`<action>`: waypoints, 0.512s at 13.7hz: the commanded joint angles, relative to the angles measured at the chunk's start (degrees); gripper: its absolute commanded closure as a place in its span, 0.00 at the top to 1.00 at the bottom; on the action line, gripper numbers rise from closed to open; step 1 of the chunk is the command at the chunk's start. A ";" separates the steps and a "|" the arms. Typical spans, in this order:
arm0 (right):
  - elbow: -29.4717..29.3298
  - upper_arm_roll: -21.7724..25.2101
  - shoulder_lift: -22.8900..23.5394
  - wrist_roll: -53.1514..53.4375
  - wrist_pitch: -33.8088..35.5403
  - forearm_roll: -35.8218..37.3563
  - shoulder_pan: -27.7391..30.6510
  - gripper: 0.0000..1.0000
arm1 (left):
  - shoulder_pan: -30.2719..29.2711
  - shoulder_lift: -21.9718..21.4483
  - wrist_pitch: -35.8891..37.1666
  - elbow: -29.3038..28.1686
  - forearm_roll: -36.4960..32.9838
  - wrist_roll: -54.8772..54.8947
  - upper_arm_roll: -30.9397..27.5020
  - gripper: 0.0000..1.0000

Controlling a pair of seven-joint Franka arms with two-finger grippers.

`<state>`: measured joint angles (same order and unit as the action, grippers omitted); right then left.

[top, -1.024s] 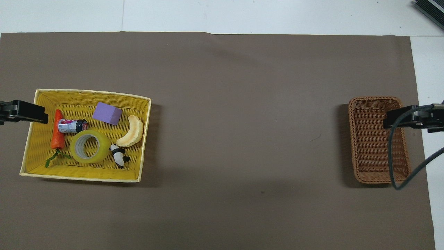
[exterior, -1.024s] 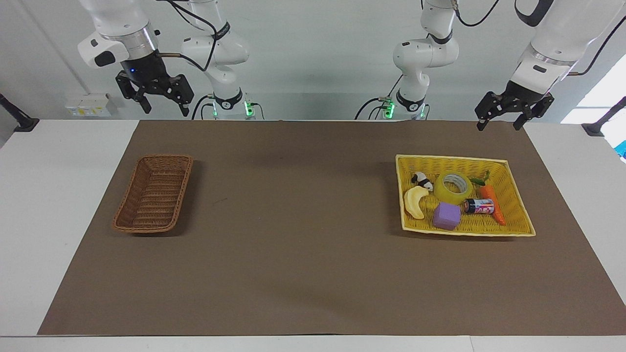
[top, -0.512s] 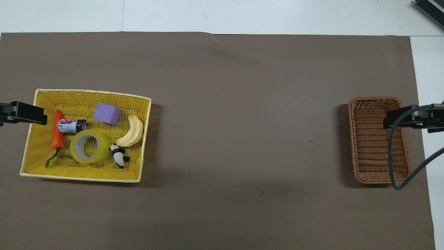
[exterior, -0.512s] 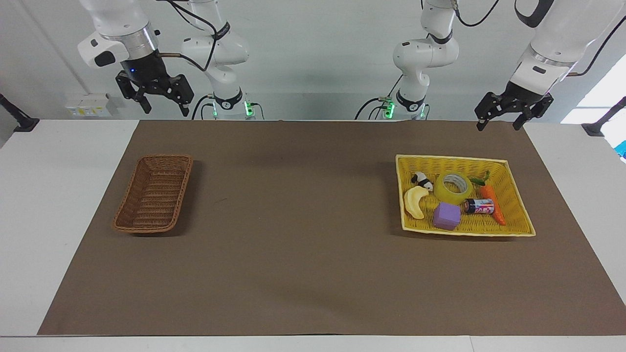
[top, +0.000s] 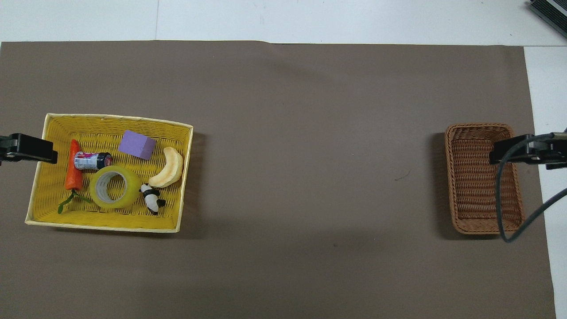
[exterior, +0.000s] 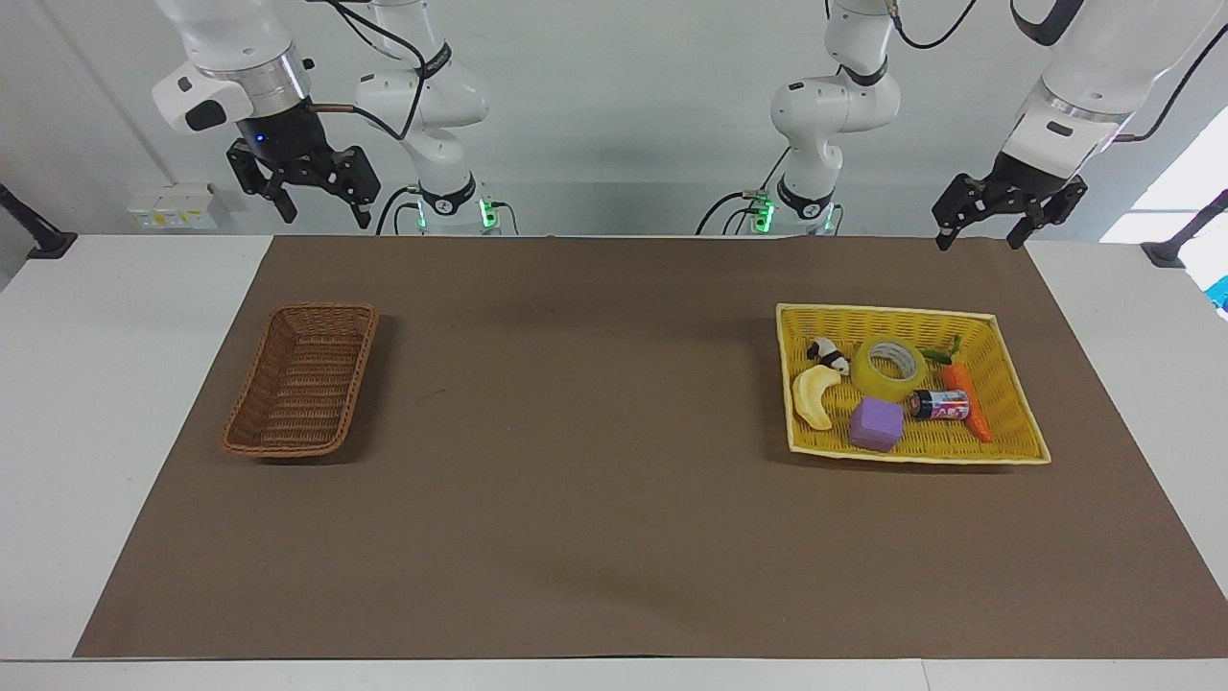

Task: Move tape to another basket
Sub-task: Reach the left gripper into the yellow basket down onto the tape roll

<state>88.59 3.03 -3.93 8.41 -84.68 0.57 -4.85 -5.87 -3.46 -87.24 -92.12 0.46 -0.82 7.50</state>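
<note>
The yellow tape (exterior: 889,369) lies flat in the bright yellow basket (exterior: 883,310) at the left arm's end of the table; it also shows in the overhead view (top: 115,187). The small dark brown wicker basket (exterior: 302,379) stands empty at the right arm's end, and shows in the overhead view too (top: 483,177). My left gripper (exterior: 979,240) hangs open and empty, high over the mat's edge by the yellow basket. My right gripper (exterior: 324,213) hangs open and empty, high up by the brown basket.
The yellow basket also holds a pale banana (exterior: 814,396), a purple cube (exterior: 876,424), a small can (exterior: 938,405), a carrot (exterior: 967,398) and a panda figure (exterior: 828,355). A brown mat (exterior: 595,461) covers the table between the baskets.
My left gripper has stayed at about the same height and place by the yellow basket. The right gripper and the objects have not visibly moved.
</note>
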 commanded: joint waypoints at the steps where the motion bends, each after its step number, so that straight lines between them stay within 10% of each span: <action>1: -0.61 -0.57 0.24 0.03 0.22 -1.36 0.02 1.00 | -2.21 -3.21 -4.94 -7.70 -0.81 0.91 0.23 1.00; 7: -0.70 -0.40 0.33 -0.23 -0.23 -1.45 0.28 1.00 | -4.67 -3.75 -15.50 -18.70 -0.81 0.73 0.23 1.00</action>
<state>88.53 2.77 -3.93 8.41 -84.68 0.52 -4.89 -9.17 -4.51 -99.00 -105.45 0.45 -0.70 7.25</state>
